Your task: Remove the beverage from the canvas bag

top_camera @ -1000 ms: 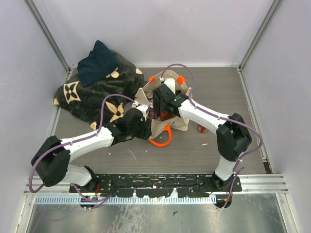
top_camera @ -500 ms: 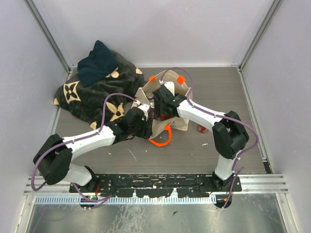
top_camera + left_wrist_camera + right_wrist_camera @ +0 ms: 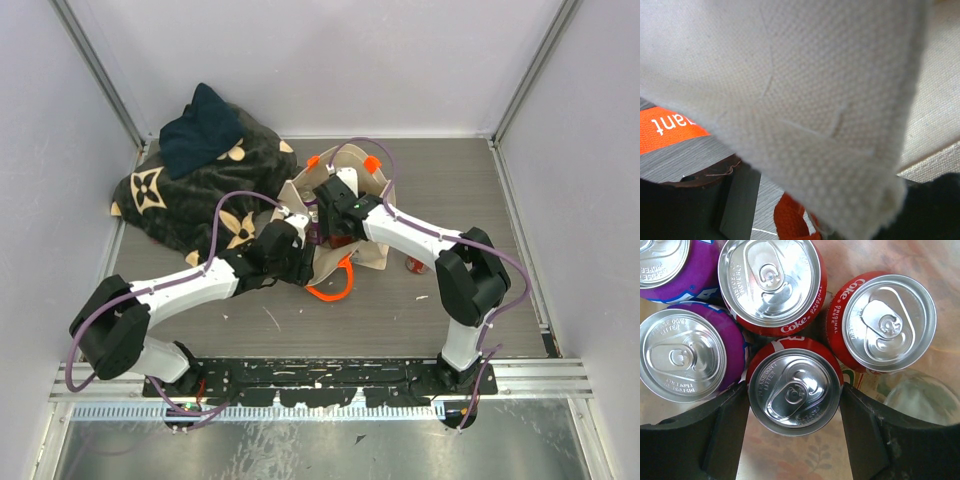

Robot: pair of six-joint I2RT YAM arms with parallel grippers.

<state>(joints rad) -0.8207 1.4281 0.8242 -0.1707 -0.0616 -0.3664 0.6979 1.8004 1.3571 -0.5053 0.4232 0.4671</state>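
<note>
— Right gripper (image 3: pixel 793 405), what have you got?

— I'm looking straight down its wrist camera into the canvas bag (image 3: pixel 374 250). Both fingers (image 3: pixel 725 435) stand on either side of one upright red Coke can (image 3: pixel 795 390), right up against its rim. Whether they are actually pressing on it, I cannot tell.

— What's around that can?

— Four more cans, all upright and packed close. A second red can (image 3: pixel 770 282) touches it from behind and a third red can (image 3: pixel 885 322) is just to the right. Two purple cans (image 3: pixel 682 355) are on the left, the nearer one against the gripper's left finger.

— And the left gripper (image 3: pixel 297 240)?

— From above I see it at the bag's near left rim. Its own camera is filled with beige canvas. The jaws stand apart with the fabric hanging between them, and I see no pinch on it.

— Where is the bag?

— It sits mid-table (image 3: pixel 450 190), its mouth up and an orange handle (image 3: pixel 330 292) looped toward me. The dark floral blanket (image 3: pixel 165 205) lies just beside it on the left. One more red can (image 3: pixel 415 265) sits on the table just right of the bag.
</note>
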